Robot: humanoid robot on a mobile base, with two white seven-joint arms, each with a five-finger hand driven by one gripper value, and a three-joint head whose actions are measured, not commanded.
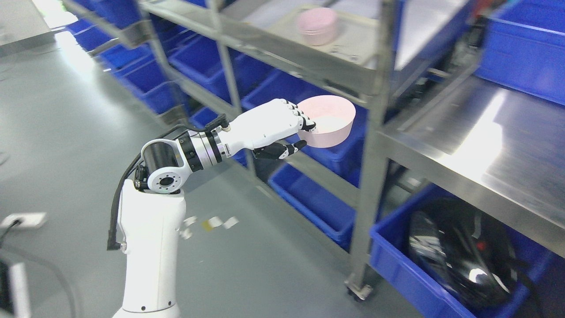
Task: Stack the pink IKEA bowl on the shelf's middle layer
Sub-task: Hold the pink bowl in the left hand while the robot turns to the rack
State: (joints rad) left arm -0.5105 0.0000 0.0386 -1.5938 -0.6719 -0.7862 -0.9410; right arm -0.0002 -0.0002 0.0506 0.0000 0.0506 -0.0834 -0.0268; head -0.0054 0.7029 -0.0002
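Glossy white left hand [282,128] clamps a round, smooth pink bowl's [329,121] rim.

Bright overhead glare; soft blur

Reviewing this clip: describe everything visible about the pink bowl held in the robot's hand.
The pink bowl is a round, shallow, straight-walled dish in pale matte pink, plastic by its look. It appears empty, mouth facing up and tilted a little toward the camera. The left hand grips its near rim, fingers over the edge and thumb under the wall. It is held in the air beside the metal shelf's post, touching nothing else.
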